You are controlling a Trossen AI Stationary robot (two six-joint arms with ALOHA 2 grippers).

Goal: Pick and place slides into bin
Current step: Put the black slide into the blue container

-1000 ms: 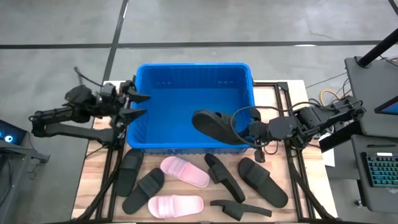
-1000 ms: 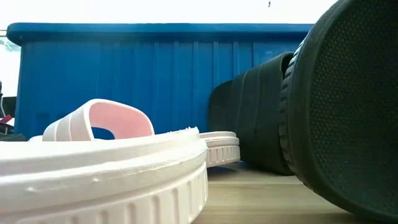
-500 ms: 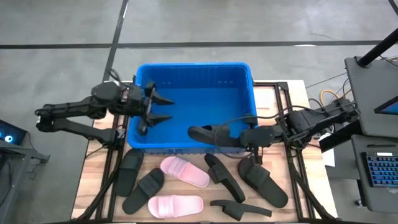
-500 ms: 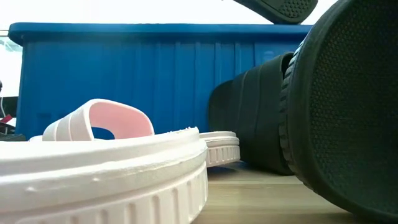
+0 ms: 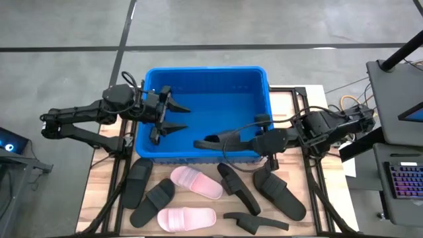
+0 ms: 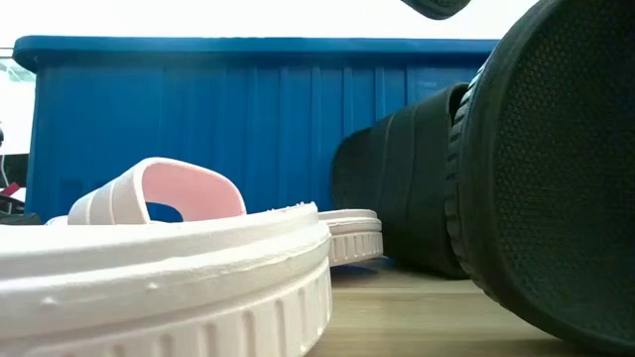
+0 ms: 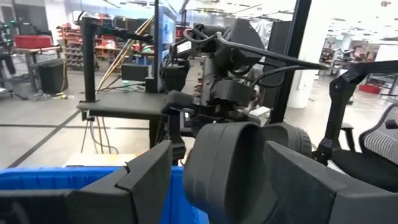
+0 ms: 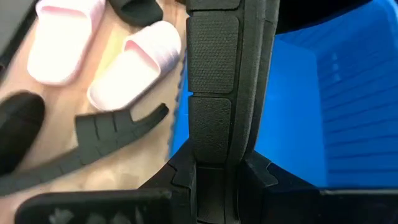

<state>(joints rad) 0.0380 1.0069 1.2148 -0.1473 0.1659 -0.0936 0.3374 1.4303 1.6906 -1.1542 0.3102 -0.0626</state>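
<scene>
**Black slide held over the bin's near wall**

Near edge of table (image 5: pixel 291 106): loose slides on the wood, two pale pink slides (image 5: pixel 196 182) left of centre, black slides (image 5: pixel 279 192) on either side. Just beyond them, right gripper (image 5: pixel 259 141) pinched tight on one black slide (image 5: pixel 218 141), its sole clamped edge-on between the fingers, carried above the near wall of the blue bin (image 5: pixel 198 152). Farther, at the bin's left side, left gripper (image 5: pixel 172 116) reaches over the rim, fingers spread wide, nothing in them.
</scene>
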